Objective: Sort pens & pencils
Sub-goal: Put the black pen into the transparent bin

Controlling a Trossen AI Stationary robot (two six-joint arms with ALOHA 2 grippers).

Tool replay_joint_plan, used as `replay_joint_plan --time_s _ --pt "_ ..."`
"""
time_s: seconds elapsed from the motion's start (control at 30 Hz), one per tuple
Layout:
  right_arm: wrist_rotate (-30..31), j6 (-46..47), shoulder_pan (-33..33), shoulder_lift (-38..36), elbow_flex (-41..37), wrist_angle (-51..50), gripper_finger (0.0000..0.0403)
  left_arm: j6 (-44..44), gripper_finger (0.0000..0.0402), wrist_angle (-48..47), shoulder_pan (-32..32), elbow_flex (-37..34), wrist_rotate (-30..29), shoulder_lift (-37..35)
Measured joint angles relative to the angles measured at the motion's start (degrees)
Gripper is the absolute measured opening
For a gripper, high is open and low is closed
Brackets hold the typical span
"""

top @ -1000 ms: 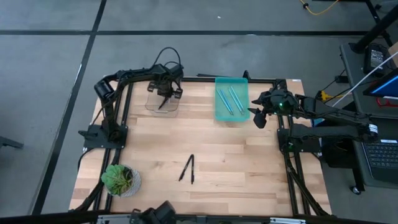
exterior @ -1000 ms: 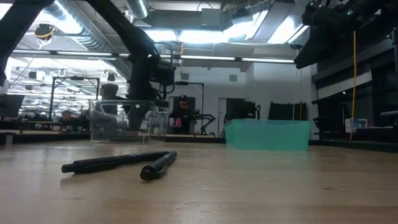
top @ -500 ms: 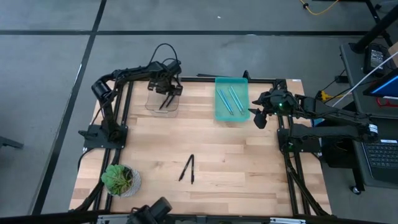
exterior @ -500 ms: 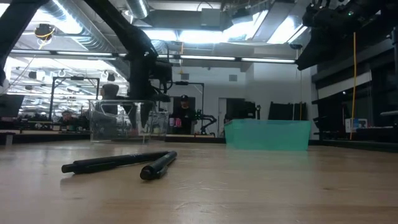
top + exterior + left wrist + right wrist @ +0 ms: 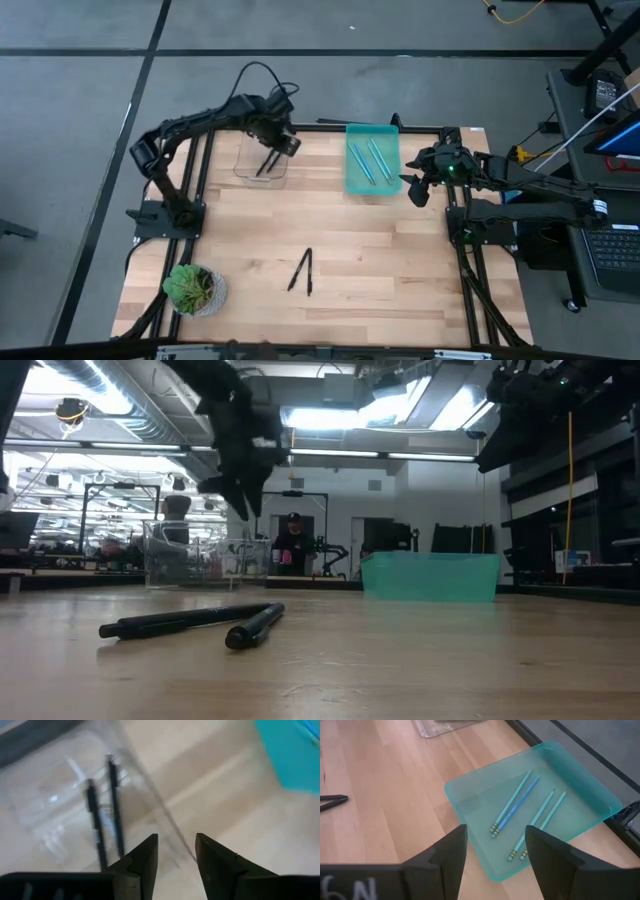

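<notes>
Risen off the clear bin [image 5: 262, 163] with fingers spread and empty, the left gripper [image 5: 281, 137] should swing toward six o'clock, squarely over the two black pens [image 5: 301, 271]; the right gripper [image 5: 416, 188] waits spread.

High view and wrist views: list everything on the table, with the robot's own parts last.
Black sticks on the bare wood: two, black, near the table's front middle.
Black sticks in the clear tray: two, black, lying side by side.
Clear tray: one, transparent, back left.
Teal tray: one, teal, back centre-right.
Light blue sticks: four, inside the teal tray.
Potted plant: one, green, front left corner.
Left hand: open, above the clear tray.
Right hand: open, beside the teal tray.
</notes>
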Motion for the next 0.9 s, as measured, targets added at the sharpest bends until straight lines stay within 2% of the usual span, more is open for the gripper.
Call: replay_joint_plan --time_s 0.37,0.5,0.63,0.9 --pt "-0.02 0.00 0.00 0.00 0.00 0.01 0.0202 10.45 0.0125 0.05 -13.27 0.02 -0.98 -1.03" --pt "-0.39 -0.81 -0.02 0.00 0.00 0.03 0.0202 19.75 0.0125 0.55 -18.41 0.02 -1.37 -1.03" --pt "-2.97 -1.24 -0.01 0.00 0.00 0.01 0.0202 26.56 0.0116 2.63 -22.47 0.02 -0.82 -1.03" --pt "-6.62 -1.28 -0.01 0.00 0.00 0.03 0.0202 31.66 0.0090 3.54 -30.45 0.02 -0.38 -1.03"
